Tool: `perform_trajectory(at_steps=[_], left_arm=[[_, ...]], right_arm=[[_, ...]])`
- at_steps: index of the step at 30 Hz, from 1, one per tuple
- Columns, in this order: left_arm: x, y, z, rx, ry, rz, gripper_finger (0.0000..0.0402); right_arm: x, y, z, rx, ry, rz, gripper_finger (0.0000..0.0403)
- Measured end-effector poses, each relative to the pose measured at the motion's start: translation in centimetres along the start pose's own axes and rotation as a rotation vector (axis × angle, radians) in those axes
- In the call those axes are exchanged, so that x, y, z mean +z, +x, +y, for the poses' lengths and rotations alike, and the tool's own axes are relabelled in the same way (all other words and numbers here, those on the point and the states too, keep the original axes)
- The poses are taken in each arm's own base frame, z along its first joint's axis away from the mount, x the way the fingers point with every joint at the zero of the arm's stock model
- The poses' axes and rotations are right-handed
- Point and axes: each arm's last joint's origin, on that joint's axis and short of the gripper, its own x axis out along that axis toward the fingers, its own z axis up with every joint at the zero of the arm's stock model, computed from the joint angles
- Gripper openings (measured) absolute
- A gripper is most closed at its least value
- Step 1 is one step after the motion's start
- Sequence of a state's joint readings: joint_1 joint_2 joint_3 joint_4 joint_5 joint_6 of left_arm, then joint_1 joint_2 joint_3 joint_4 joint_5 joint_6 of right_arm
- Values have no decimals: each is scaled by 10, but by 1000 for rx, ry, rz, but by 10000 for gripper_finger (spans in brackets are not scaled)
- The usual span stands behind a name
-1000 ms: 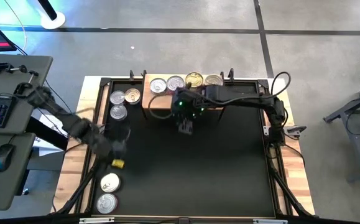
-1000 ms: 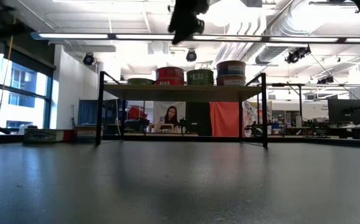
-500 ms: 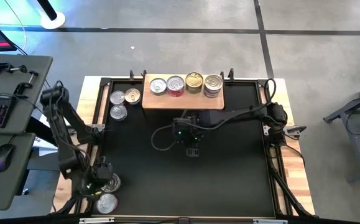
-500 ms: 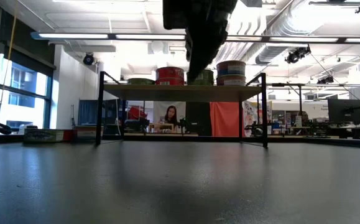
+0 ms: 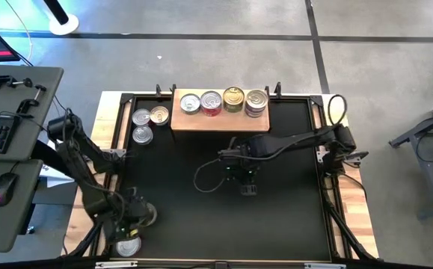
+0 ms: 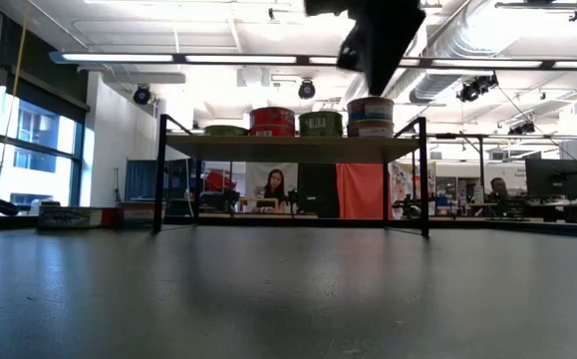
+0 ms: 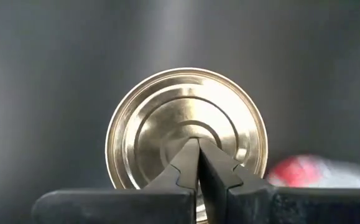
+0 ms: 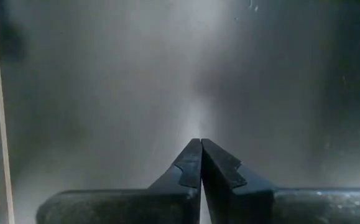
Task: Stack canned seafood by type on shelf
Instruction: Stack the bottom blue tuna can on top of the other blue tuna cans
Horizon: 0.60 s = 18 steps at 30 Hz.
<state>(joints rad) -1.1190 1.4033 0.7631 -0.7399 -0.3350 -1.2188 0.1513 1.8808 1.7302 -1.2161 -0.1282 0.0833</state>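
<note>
Right hand (image 5: 248, 187) hangs over the middle of the black mat (image 5: 276, 217) with its two fingers pressed together and nothing between them; its wrist view shows only bare mat beneath the closed tips (image 8: 199, 163). Beyond this hand, toward the far edge of the table (image 5: 354, 217), stands the wooden shelf (image 5: 220, 122) on thin black legs, carrying four stacks of tins in a row: a silver-lidded one (image 5: 190, 103), a red-sided one (image 5: 211, 101), a gold-lidded one (image 5: 233, 98) and a blue-purple-sided one (image 5: 256, 100). From table height the same row shows on the board (image 6: 293, 146) as a low greenish tin (image 6: 226, 130), a red one (image 6: 273, 121), a green one (image 6: 320, 123) and a taller two-tin stack (image 6: 370, 116), with the right arm dark and blurred above them. Left hand (image 5: 130, 224) is well apart from the right one, down at the near left corner of the mat, fingers shut on the top of a gold-lidded tin, carrying it; in its wrist view the closed tips (image 7: 198, 163) sit right at the centre of its lid, with a blurred red shape (image 7: 304, 172) just beside that tin. Just nearer than the left hand lies a silver tin (image 5: 129, 246). Three more tins lie on the mat beside the shelf's left end, far from both hands: two at the back (image 5: 141, 116) (image 5: 159, 115) and one just in front of them (image 5: 142, 134).
</note>
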Motion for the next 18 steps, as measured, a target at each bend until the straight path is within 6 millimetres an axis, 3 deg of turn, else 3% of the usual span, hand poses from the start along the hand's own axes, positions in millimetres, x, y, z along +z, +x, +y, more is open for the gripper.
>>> perform_trajectory(at_steps=[7, 13, 18], left_arm=[[44, 19, 17, 94, 42, -125, 0], [80, 49, 25, -30, 166, -222, 0], [105, 56, 40, -61, 313, -277, 0]], right_arm=[[-30, -29, 12, 8, 64, -10, 0], [-93, -26, 17, 31, 291, -47, 0], [-132, -22, 28, 127, 473, -190, 0]])
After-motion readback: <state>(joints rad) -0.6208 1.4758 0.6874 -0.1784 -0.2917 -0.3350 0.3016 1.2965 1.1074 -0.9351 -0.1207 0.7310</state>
